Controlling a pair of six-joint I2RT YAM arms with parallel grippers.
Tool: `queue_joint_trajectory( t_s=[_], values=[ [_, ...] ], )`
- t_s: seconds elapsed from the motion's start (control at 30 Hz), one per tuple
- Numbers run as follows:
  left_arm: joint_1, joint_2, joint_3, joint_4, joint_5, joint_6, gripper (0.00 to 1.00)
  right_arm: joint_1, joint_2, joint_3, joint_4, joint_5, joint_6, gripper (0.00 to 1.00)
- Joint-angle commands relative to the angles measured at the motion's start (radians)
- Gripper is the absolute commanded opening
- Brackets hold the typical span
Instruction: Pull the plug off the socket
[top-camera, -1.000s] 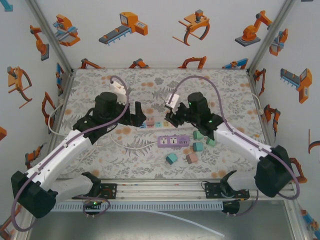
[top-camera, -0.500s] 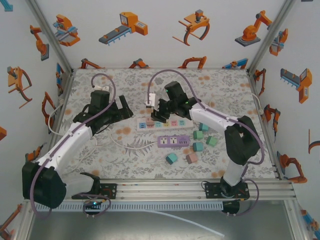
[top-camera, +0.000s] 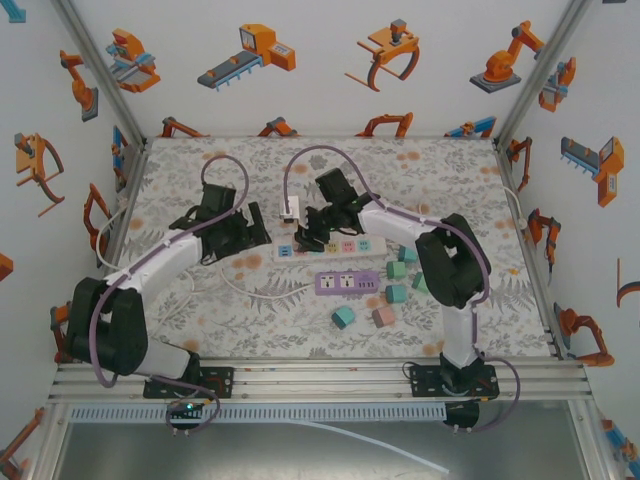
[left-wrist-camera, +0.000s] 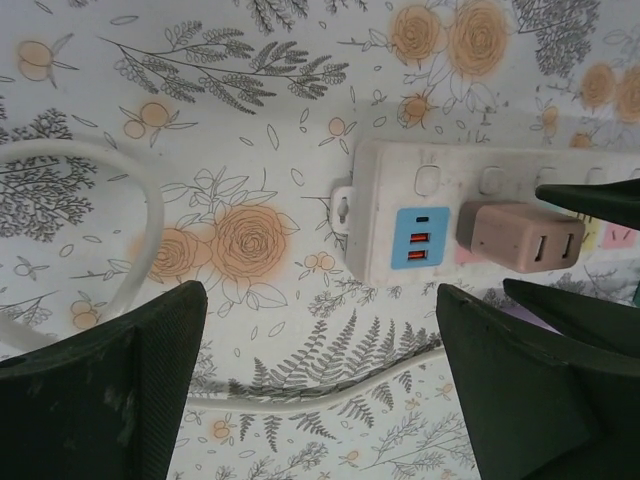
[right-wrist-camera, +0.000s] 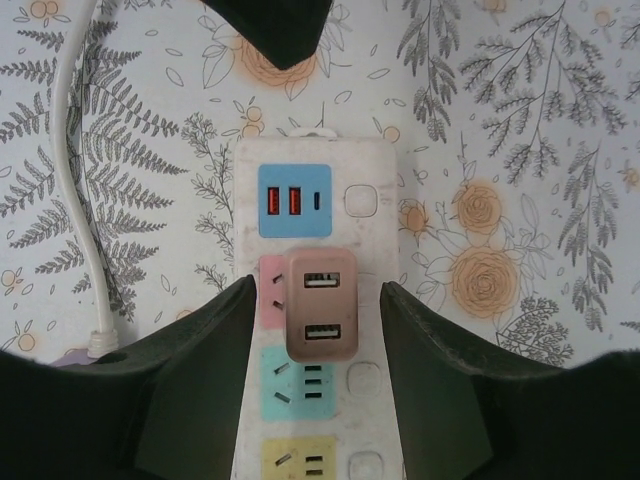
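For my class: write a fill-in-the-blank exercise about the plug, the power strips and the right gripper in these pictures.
1. The brown plug sits in the ___ socket of the white power strip.
2. The plug's top face carries ___ USB ports.
3. The right gripper is ___, with one finger on each side of the plug and a gap at both.
4. In the top view, the second power strip is coloured ___.
Missing words: pink; two; open; purple.
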Motion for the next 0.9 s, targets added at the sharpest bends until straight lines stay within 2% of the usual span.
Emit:
queue_joint_trajectory(
  t_s=[0.0,0.27,0.5,0.87],
  values=[
    [-0.014,0.035,-0.007,0.051,0.062,-0.021,0.87,0.003,0.008,0.019,-0.006,-0.002,-0.020,0.49],
    [-0.048,0.138,0.024,0.057,0.049,-0.017,0.84,0.003,-0.006,0.005,0.019,-0.028,-0.025,0.41],
    [-0.072,0.208,0.045,0.022,0.017,0.015,0.76,0.003,-0.021,0.004,0.034,-0.053,-0.022,0.37],
    [-0.083,0.258,0.044,-0.008,-0.045,0.021,0.75,0.003,-0.043,0.010,0.076,-0.072,0.030,0.29]
  ],
)
